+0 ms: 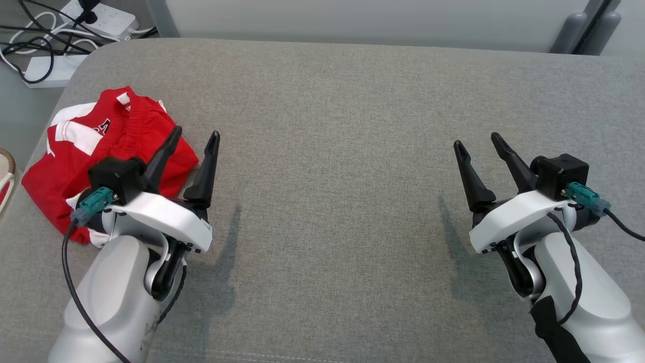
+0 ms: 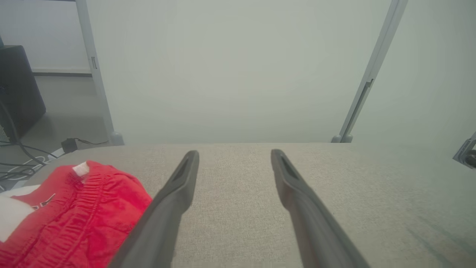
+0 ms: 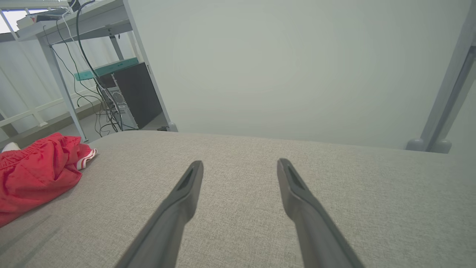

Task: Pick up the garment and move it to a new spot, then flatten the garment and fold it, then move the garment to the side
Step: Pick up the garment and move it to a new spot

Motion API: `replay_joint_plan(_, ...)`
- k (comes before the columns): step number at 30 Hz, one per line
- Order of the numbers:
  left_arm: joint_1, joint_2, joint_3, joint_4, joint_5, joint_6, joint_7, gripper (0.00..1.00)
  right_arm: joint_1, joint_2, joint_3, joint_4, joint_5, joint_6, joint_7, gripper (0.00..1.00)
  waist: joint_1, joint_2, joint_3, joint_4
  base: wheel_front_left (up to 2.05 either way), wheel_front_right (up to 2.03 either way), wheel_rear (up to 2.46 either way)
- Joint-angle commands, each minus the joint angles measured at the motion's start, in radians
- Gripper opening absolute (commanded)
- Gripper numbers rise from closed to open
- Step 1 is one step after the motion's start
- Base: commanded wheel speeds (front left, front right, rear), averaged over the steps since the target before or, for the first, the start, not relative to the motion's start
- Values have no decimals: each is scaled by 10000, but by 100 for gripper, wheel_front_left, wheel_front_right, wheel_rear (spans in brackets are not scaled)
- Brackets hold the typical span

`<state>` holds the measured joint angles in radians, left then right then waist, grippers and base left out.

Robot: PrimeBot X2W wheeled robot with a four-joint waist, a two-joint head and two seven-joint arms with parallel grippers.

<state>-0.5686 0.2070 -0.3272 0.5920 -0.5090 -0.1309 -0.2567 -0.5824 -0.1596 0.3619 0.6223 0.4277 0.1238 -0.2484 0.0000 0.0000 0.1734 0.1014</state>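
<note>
Garment print: a single dark mark (image 1: 103, 126), shaped like a capital "A", stood at the edge of a white panel (image 1: 80, 137) on the crumpled red garment (image 1: 131, 146); the folds hid the rest of it.
Waistband tag: a small white tag (image 1: 123, 98) carried print too small to read.
Left wrist view: the same tag was blurred and illegible.

You have a grey woven upholstered surface (image 1: 352, 101) spread before you, its far left corner rounded, evenly lit and carrying soft shadows. Behind it stands a plain pale wall panel (image 2: 238, 74) framed by grey metal posts (image 2: 98, 85). Off that corner, on the grey floor (image 1: 20, 111), lie two white power strips (image 1: 108, 17) and tangled black and white cables (image 1: 30, 45). Further left you see a dark computer tower (image 3: 137, 93) under a white-framed desk (image 3: 85, 18)
</note>
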Motion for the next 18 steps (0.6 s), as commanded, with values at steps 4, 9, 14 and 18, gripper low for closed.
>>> replay_joint_plan(4, 104, 373, 485, -16, 308, 2, -51, 100, 194, 78, 101, -317, 88, 69, -134, 100, 0, 0, -72, -75, 0, 0, 0)
replay_joint_plan(9, 374, 404, 485, -313, 482, 2, -51, 100, 244, 91, -9, -357, 82, 69, -134, 100, 0, 0, -122, -52, 0, 0, 0)
replay_joint_plan(14, 1094, 235, 1118, -923, 896, 2, -51, 100, 362, 182, -111, -407, 44, 69, -134, 100, 0, 0, -305, -62, 0, 0, 0)
replay_joint_plan(18, 1617, 67, 1515, -1088, 1069, 2, -51, 100, 476, 217, -200, -451, 19, 69, -134, 100, 0, 0, -518, -107, 0, 0, 0)
